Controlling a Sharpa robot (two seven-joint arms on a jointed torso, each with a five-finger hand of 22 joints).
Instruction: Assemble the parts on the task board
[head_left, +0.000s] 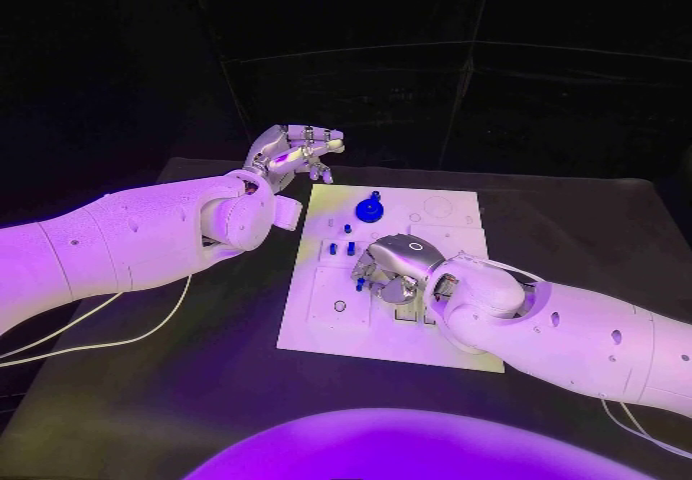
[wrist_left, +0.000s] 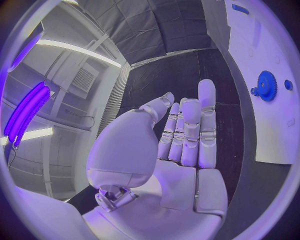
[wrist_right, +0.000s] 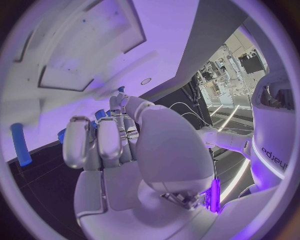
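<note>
- Black counter (head_left: 173, 380) under a dark curtained backdrop, with loose white cables (head_left: 101, 335) trailing at 8 o'clock.
- White rectangular task board (head_left: 433, 215) at the counter's middle, cut with shallow recesses.
- Round blue gear-shaped part (head_left: 369, 210) lying flat toward the board's 12 o'clock end; small blue peg parts (head_left: 340, 247) just below it.
- Left hand (head_left: 293, 152) raised off the board's 11 o'clock corner, fingers apart, holding nothing.
- Right hand (head_left: 389, 268) palm-down over the board's centre, fingers curled beside the pegs; cannot tell whether grasping anything.
</note>
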